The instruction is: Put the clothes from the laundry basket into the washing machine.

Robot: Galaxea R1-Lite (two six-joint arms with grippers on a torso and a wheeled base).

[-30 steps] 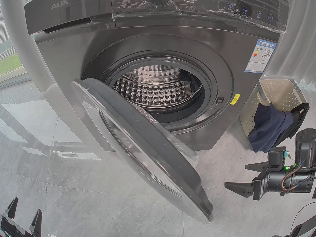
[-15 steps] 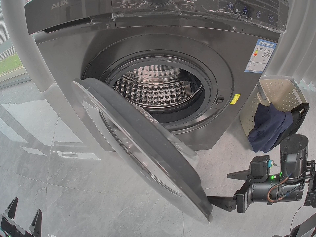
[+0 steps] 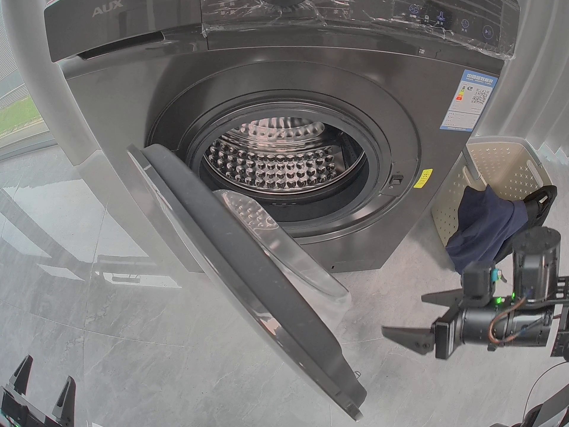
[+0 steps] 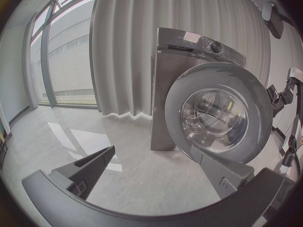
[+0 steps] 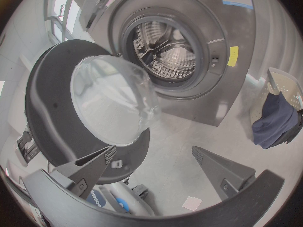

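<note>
The right claw [image 3: 403, 314], wide open and empty, points away from the clothes [image 3: 483, 226] draped over the laundry basket [image 3: 515, 158] close behind it.

A: Cut off anywhere?
B: Yes, the left gripper [image 3: 46, 379], sliced by the bottom edge. Also the top of the washing machine [image 3: 118, 102].
A: Hidden?
B: Front of the laundry basket [image 3: 504, 158], partly behind the blue cloth [image 3: 483, 223]. Most of the black cloth [image 3: 542, 200] too. Words on the sticker [image 3: 469, 101] too tiny to read.

I'm in a bright show-room-like space: washer [image 3: 118, 102] and basket [image 3: 510, 161] on tiled floor [image 3: 118, 327], white curtain [image 4: 126, 48], tall windows [image 4: 69, 48].
</note>
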